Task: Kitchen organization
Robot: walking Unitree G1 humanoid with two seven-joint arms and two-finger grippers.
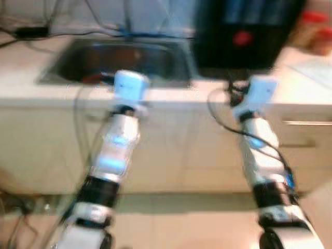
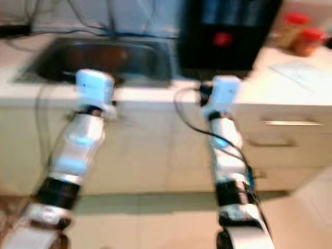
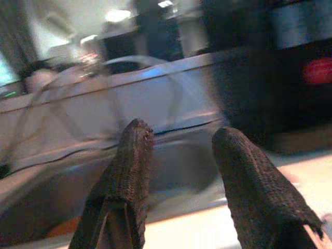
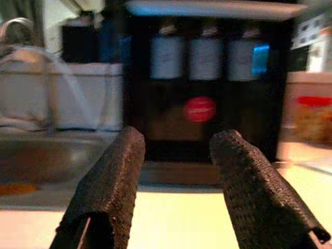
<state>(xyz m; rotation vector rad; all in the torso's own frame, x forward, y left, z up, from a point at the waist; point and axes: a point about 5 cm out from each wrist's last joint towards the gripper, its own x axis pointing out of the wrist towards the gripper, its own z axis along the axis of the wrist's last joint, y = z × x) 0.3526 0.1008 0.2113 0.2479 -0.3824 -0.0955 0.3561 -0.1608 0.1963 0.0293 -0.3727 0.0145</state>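
Left gripper (image 3: 181, 171): two black textured fingers (image 3: 129, 192) held apart, nothing between them, touching nothing. Beyond the tips lies the steel sink (image 3: 171, 166), its basin sunk in the pale countertop (image 3: 207, 228); an orange patch (image 3: 65, 228) shows low in the basin, too blurred to identify. Behind the sink runs a light wall with dark cables (image 3: 62, 150) trailing along it.

Right gripper (image 4: 176, 176): two black textured fingers (image 4: 244, 187) likewise spread, empty, hovering above the countertop edge without contact. Straight ahead of the tips stands a black appliance (image 4: 207, 88) with a round red mark (image 4: 199, 109) on its front and three pale bottle-like shapes (image 4: 205, 57) behind its upper panel. To one side of it the sink basin continues, with a curved faucet (image 4: 21, 31) above.

Head views, blurred: both silver arms reach forward side by side, left arm (image 1: 116, 150) toward the sink (image 1: 124, 59), right arm (image 1: 264, 155) toward the black appliance (image 1: 244, 31). Cream cabinet fronts (image 1: 181, 150) run below the counter, with a drawer handle (image 2: 293, 123) to the right of the right arm. Two red-lidded jars (image 2: 301, 33) stand on the counter right of the appliance. Floor tiles (image 2: 155, 223) are pale.
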